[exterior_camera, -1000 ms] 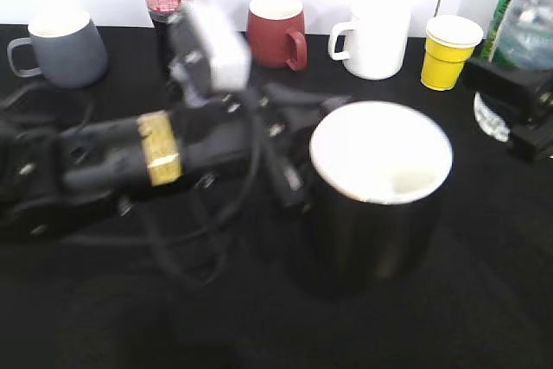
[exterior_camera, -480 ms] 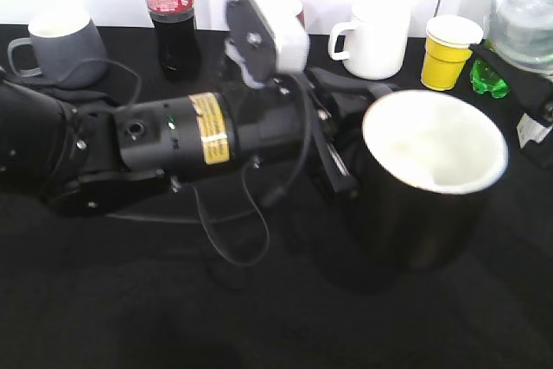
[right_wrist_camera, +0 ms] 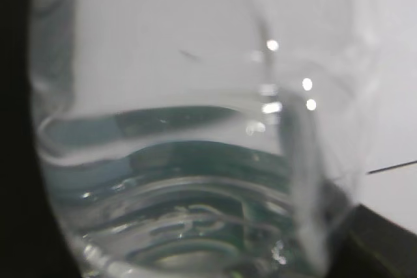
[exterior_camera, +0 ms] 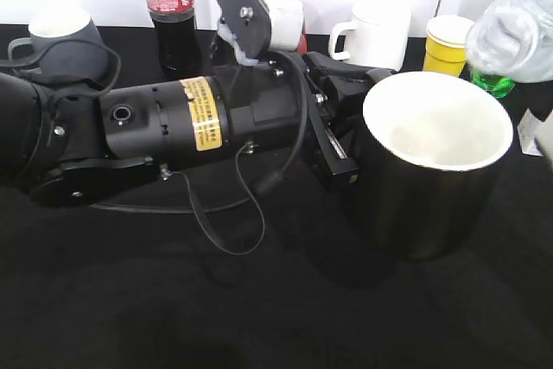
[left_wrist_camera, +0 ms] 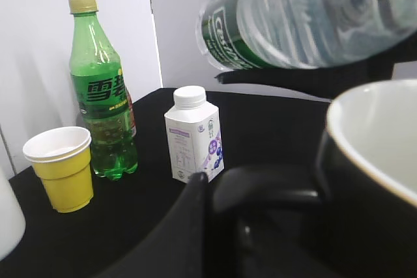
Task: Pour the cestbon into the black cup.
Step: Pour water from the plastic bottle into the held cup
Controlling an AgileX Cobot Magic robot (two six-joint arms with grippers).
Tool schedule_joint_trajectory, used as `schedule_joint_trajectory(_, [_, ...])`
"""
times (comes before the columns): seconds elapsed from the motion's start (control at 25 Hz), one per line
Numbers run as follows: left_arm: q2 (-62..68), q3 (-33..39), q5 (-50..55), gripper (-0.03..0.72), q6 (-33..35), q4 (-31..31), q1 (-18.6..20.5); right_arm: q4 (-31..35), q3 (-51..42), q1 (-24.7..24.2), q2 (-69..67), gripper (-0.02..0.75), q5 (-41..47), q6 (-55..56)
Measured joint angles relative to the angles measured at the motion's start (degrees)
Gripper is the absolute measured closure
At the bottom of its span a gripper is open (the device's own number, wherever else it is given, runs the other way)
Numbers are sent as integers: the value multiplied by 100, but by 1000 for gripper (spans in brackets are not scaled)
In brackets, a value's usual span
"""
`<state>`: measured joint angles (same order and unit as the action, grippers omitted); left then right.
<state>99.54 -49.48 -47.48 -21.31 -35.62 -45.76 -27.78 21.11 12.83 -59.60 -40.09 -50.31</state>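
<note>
The black cup (exterior_camera: 432,196), glossy with a white inside, sits at centre right. My left gripper (exterior_camera: 340,146) is shut on its handle. In the left wrist view the cup (left_wrist_camera: 374,180) fills the right side, and my left gripper (left_wrist_camera: 210,185) is at its handle. The cestbon (exterior_camera: 511,34), clear with a dark green label, hangs tilted in the air above the cup's far right rim. In the left wrist view the cestbon (left_wrist_camera: 326,11) lies sideways between the dark fingers of my right gripper (left_wrist_camera: 227,27). It fills the right wrist view (right_wrist_camera: 182,161) and hides the jaws.
Along the back stand a grey mug (exterior_camera: 54,34), a cola bottle (exterior_camera: 168,6), a dark red mug (exterior_camera: 298,32) half hidden by my arm, a white mug (exterior_camera: 378,36) and a yellow paper cup (exterior_camera: 448,42). A green soda bottle (left_wrist_camera: 101,96) and small white carton (left_wrist_camera: 193,133) stand behind.
My left arm has moved right with the black cup in its grip. The cestbon has risen and tipped over to hang by the cup's far right rim.
</note>
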Motion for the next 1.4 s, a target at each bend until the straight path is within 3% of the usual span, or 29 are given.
schedule_joint_trajectory(0.36, [-49,0,24,652,-28,0,0,613,0,0,0,240,4,-1176])
schedule_joint_trajectory(1.4, [-49,0,374,652,-28,-55,0,798,0,0,0,241,-47,-2886])
